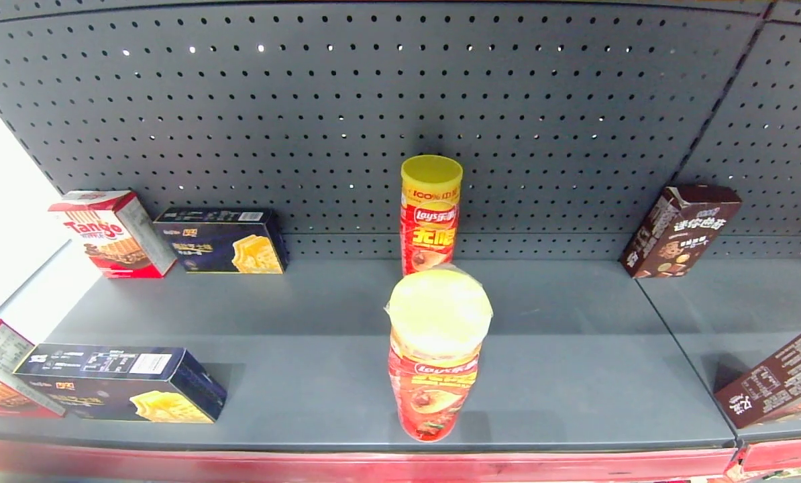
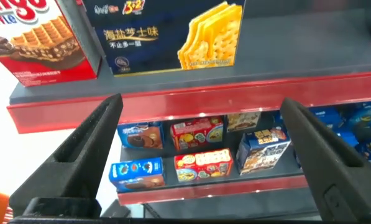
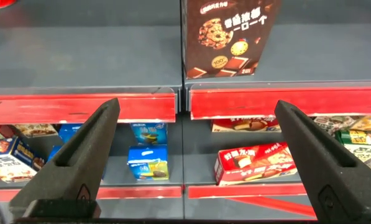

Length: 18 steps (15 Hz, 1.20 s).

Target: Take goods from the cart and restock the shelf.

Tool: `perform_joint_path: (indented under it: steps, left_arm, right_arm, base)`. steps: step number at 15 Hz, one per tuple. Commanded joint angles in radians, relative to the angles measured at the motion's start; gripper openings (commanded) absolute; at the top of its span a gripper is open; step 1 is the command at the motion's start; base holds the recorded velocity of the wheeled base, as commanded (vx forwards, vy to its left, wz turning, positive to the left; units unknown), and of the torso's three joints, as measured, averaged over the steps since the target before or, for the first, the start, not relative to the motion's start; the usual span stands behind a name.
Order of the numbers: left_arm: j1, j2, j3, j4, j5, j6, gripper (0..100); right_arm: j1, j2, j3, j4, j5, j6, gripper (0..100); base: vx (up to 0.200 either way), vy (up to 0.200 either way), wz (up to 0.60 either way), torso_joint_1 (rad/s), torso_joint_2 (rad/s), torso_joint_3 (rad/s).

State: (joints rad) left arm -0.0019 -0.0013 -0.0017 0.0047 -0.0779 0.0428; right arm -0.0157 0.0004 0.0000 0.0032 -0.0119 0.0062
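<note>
Left gripper (image 2: pixel 201 102): matte black wedge fingers spread wide, empty. Just past its tips, glossy red lip of shelf (image 2: pixel 235 93); farther on, navy cardboard cracker box (image 2: pixel 166 34) beside red wafer box (image 2: pixel 39 43). Right gripper (image 3: pixel 197 104): likewise spread, empty; brown cookie carton (image 3: pixel 225 37) upright beyond. Cylindrical chip can (image 1: pixel 434 355) stands mid-shelf, second can (image 1: pixel 431 215) behind.

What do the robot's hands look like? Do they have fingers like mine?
Not quite like yours. The left gripper and the right gripper look the same. Each has just two fingers made of dull black material. The fingers are long wedges, wide at the base and narrowing to blunt tips, with a sunken slot along the top and a small round hole near the base.
</note>
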Motion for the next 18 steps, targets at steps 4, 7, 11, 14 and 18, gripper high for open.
perform_joint_path:
  steps: [4,7,11,14,18]
  left_arm:
    - [0.0,0.001,0.0,0.0,0.001,-0.003,100]
    - [0.0,0.001,0.0,0.0,0.0,-0.003,100]
    - [0.0,0.001,0.0,0.0,0.0,-0.003,100]
    - [0.0,0.001,0.002,-0.003,0.001,-0.001,100]
    - [0.0,0.001,0.002,-0.005,0.006,-0.006,100]
  right_arm:
    - [0.0,0.0,0.0,0.0,0.0,0.0,100]
    - [0.0,0.0,0.0,0.0,0.0,0.0,100]
    - [0.0,0.0,0.0,0.0,0.0,-0.002,100]
    - [0.0,0.0,0.0,0.0,0.0,-0.002,100]
    - [0.0,0.0,0.0,0.0,0.0,0.0,100]
  base:
    - [0.0,0.0,0.0,0.0,0.0,0.0]
    - [0.0,0.0,0.0,0.0,0.0,0.0]
    - [0.0,0.0,0.0,0.0,0.0,0.0]
    - [0.0,0.0,0.0,0.0,0.0,0.0]
    - [0.0,0.0,0.0,0.0,0.0,0.0]
